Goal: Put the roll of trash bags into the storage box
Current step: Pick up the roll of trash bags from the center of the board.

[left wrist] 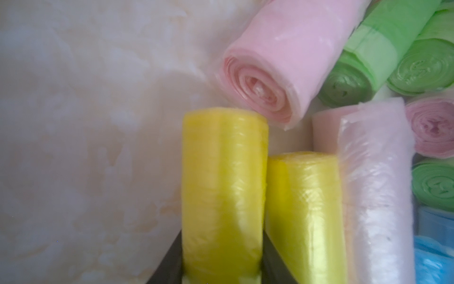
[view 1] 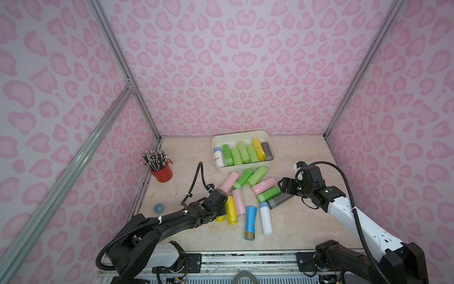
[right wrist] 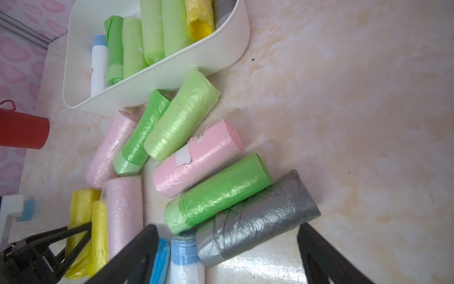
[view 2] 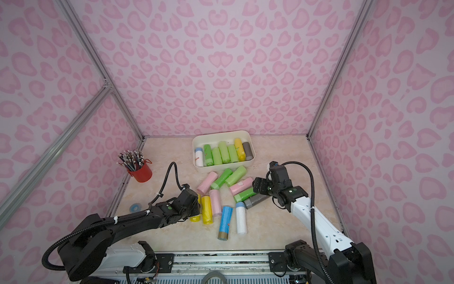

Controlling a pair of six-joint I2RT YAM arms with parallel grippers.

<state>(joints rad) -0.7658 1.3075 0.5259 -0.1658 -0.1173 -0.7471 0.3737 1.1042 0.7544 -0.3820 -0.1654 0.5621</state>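
The storage box [view 1: 245, 167], a cream-white tub, stands at the back of the table and holds several rolls, seen too in the right wrist view [right wrist: 157, 81]. Loose rolls of trash bags lie in front of it. My left gripper [left wrist: 222, 268] is shut on a yellow roll [left wrist: 223, 184], with a dark finger pressed against each side. In both top views the wrist hides most of that roll; only its near end [view 1: 220, 218] [view 2: 195, 218] shows. A second yellow roll [view 1: 231, 210] lies beside it. My right gripper [right wrist: 227, 228] hangs open above a grey roll [right wrist: 258, 216], holding nothing.
Pink [view 1: 228, 182], green [view 1: 257, 175], blue [view 1: 250, 221] and white [view 1: 266, 220] rolls crowd the middle of the table. A red cup of pencils [view 1: 162, 172] stands at the left, with a small blue tape roll [view 1: 159, 208] nearer. Pink patterned walls enclose three sides.
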